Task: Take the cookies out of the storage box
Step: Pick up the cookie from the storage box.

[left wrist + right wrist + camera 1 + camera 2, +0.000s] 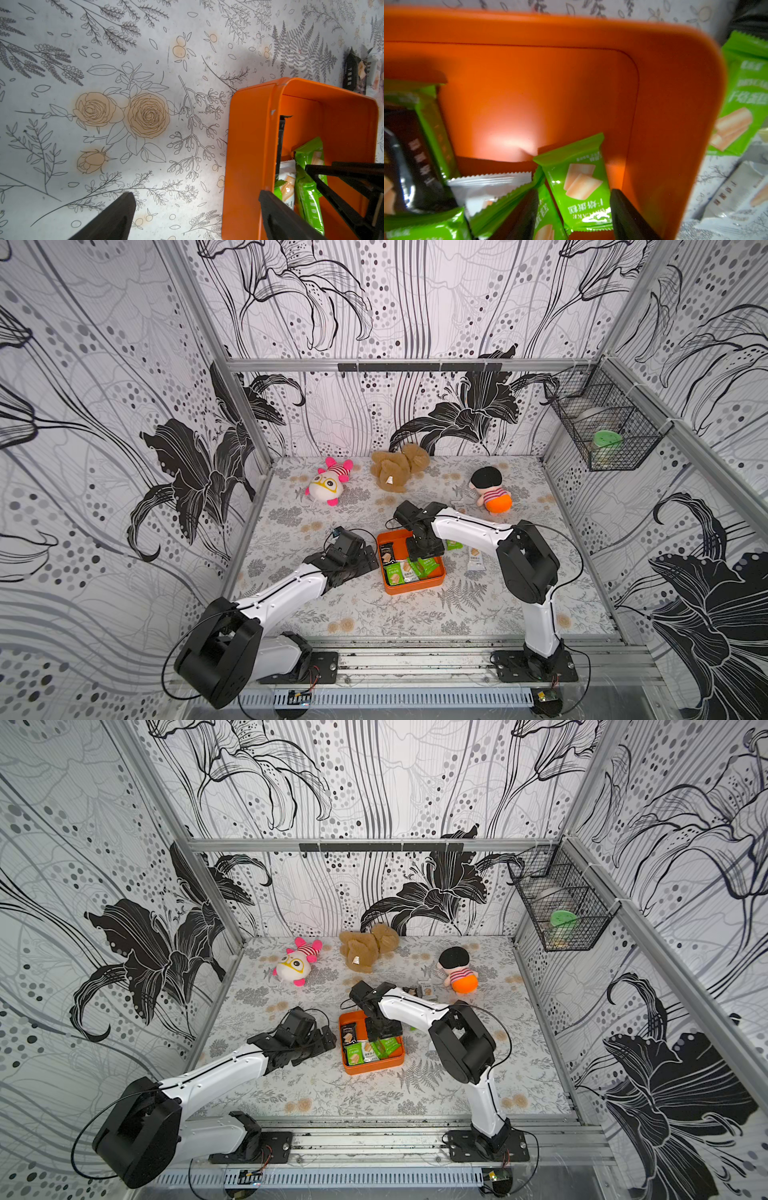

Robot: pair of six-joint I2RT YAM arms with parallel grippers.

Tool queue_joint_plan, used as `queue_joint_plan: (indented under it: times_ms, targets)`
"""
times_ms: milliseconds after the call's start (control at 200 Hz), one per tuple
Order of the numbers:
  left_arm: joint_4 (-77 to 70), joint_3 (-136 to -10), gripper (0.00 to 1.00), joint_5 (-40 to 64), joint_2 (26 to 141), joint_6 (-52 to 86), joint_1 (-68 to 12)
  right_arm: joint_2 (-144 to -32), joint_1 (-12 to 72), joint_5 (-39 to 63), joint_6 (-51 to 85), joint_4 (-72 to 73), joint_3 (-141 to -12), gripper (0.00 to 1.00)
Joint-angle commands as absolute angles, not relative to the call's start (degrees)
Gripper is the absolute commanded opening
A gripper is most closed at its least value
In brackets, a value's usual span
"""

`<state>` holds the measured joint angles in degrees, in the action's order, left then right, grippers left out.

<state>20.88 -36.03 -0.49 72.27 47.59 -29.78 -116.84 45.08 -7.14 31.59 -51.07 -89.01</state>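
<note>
Crinkly green, white and black wrapped cookies (401, 572) crowd the near side of the shallow, smooth, bright-orange storage box (415, 588). The right gripper (575, 192) reaches among them, jaws parted astride one green packet (579, 182). The left gripper (196, 193), spread wide, sits at the box's left wall. A white packet (475, 559) lies outside, to the right.

Floral table (374, 614), storage box (415, 588), loose cookies (475, 559), plush toys (330, 487) (at back)

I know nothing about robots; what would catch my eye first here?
The bright orange box mid-table, with green cookie packets inside and the right gripper open over one. Farther back lie a pink-and-white toy, a brown bear and a doll.
</note>
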Motion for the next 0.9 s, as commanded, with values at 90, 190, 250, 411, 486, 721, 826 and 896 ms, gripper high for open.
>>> queue_joint_plan:
  times_ms: [90,190,250,411,486,721,826,896]
  targets:
    - [21.5,-37.8,0.97,-0.4,72.5,46.3,-29.3,-117.1,43.2,-7.4,28.2,-53.2,-89.1,0.62]
    - [21.5,-38.0,0.97,0.0,72.6,46.6,-29.3,-118.0,43.0,-6.6,27.2,-52.9,-89.3,0.62]
    - [21.6,-38.3,0.97,0.1,72.6,46.6,-29.3,-118.4,43.0,-6.0,26.8,-52.4,-89.3,0.62]
    - [22.8,-39.1,0.97,-0.3,72.5,46.2,-29.3,-119.2,42.8,-5.3,26.6,-51.1,-88.7,0.62]
    - [23.2,-39.3,0.97,-0.6,72.4,46.0,-29.2,-119.5,42.7,-5.3,26.3,-50.7,-88.6,0.62]
    - [23.5,-39.2,0.97,-0.5,72.0,46.3,-29.2,-120.0,42.5,-5.1,26.2,-49.2,-88.0,0.60]
    - [24.1,-39.6,0.97,-0.7,71.8,46.0,-29.1,-120.4,42.5,-4.9,26.1,-48.8,-87.9,0.59]
    - [24.4,-39.7,0.97,-0.8,71.7,45.8,-29.1,-120.8,42.5,-5.1,26.2,-48.6,-87.9,0.59]
